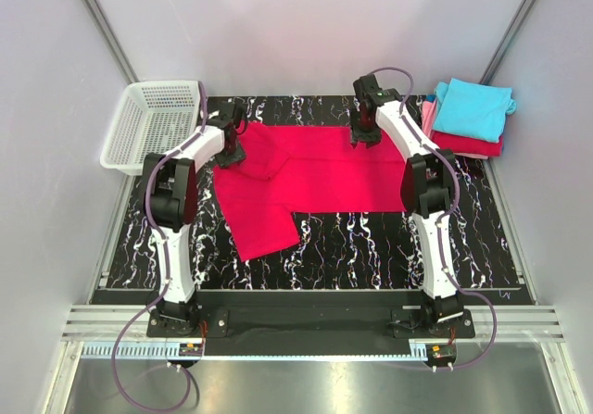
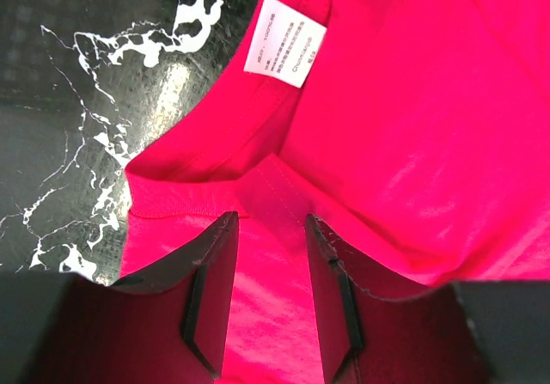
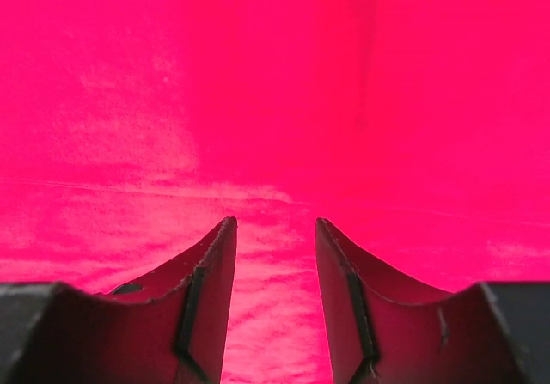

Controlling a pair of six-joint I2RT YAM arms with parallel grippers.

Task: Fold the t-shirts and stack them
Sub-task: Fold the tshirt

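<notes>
Two arm bases sit closest to the overhead camera, bolted at the near edge of a black table veined with white. Across the far middle of that table lies the crimson t-shirt, spread mostly flat from left to right, with one flap reaching toward the near edge on the left side. Both arms rise from their bases and stretch forward over the table: the left arm bends inward to the shirt's left end, and the right arm leans in to the shirt's far edge right of centre. A white mesh basket stands at the far left corner, off the cloth. At the far right corner is a folded stack, with a turquoise shirt on top, a red shirt under it and a pink shirt showing at its left side. The left gripper points down at the collar; its wrist view shows the fingers parted, with a raised fold of red cloth lying at the tips and not squeezed. The right gripper also points down, its fingers spread apart over smooth red cloth that fills the whole wrist view; whether they touch it cannot be told. A small white label lies inside the collar, beyond the left fingertips.
</notes>
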